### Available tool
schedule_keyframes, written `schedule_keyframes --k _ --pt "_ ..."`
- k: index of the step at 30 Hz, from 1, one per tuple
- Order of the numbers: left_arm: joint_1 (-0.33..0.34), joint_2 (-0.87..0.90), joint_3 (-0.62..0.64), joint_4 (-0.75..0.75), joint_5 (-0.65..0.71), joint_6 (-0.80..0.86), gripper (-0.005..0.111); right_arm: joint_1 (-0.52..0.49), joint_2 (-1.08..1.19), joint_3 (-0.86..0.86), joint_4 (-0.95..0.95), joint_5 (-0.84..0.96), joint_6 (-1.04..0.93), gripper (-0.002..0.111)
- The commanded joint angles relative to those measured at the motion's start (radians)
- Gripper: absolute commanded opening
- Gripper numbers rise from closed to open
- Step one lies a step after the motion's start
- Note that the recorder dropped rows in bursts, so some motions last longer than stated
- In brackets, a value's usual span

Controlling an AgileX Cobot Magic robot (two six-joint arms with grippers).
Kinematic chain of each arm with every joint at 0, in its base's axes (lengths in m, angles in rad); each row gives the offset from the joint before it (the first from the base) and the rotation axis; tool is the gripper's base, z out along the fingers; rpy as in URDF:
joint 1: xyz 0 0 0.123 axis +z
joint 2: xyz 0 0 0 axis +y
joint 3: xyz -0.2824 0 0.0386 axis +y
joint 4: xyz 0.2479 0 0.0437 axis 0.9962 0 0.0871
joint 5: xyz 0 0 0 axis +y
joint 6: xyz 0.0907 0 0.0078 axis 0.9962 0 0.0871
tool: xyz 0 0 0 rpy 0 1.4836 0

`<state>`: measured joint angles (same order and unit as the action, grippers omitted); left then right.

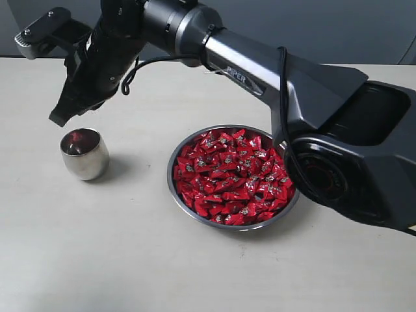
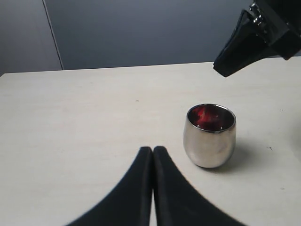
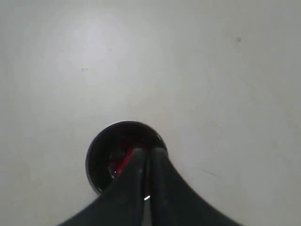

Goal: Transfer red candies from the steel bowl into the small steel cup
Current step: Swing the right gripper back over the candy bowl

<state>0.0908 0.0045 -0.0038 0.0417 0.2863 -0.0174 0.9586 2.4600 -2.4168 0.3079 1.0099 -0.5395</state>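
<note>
Counter, near part: pale cream counter (image 1: 130, 260), matte and evenly lit, with only a few tiny dark specks.
Left fingers: the left fingers (image 2: 148, 160) are clenched tip to tip with nothing between them, held high over bare counter.
Steel bowl: the steel bowl (image 1: 171, 182) sits flat on the counter, well apart from both pairs of fingers and off to the side of the right ones, close under the arm's bulky base joint.
Red candies: the red candies (image 1: 234, 179) fill the bowl almost to its thin rim, foil glinting with small silver-white marks.
Small steel cup: the small steel cup (image 1: 84, 159) stands upright on the counter, a little ahead of the left fingers and off to one side, and directly below the tips of the right ones. Red shows inside it; whether that is one candy or several cannot be told. A soft shadow lies on the counter beside it.
Right fingers: the right fingers (image 1: 60, 117) are drawn together with only a thin slit between them, gripping nothing, pointing down just above the cup's mouth without touching the rim.
Right arm: the black right arm (image 1: 247, 71) slants across the bowl to reach the cup.
Wall: a plain grey-blue wall (image 1: 364, 26) rises behind the counter's far edge; the left wrist view shows one vertical seam in it.
</note>
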Motion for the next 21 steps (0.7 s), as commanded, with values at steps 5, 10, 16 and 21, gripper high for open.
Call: schedule_keyframes --k 5,10,16,21 --pt "-0.008 -0.004 0.004 0.001 -0.002 -0.003 0.000 -0.042 -0.055 -0.005 -0.092 -0.133 0.341 -0.001" --pt "-0.008 -0.004 0.004 0.001 -0.002 -0.003 0.000 -0.051 -0.074 -0.005 -0.196 -0.201 0.446 -0.001" --pt "-0.008 -0.004 0.004 0.001 -0.002 -0.003 0.000 -0.051 -0.134 0.031 -0.177 -0.288 0.453 -0.001" --pt "-0.008 -0.004 0.004 0.001 -0.002 -0.003 0.000 -0.051 -0.220 0.181 -0.236 -0.402 0.488 -0.001"
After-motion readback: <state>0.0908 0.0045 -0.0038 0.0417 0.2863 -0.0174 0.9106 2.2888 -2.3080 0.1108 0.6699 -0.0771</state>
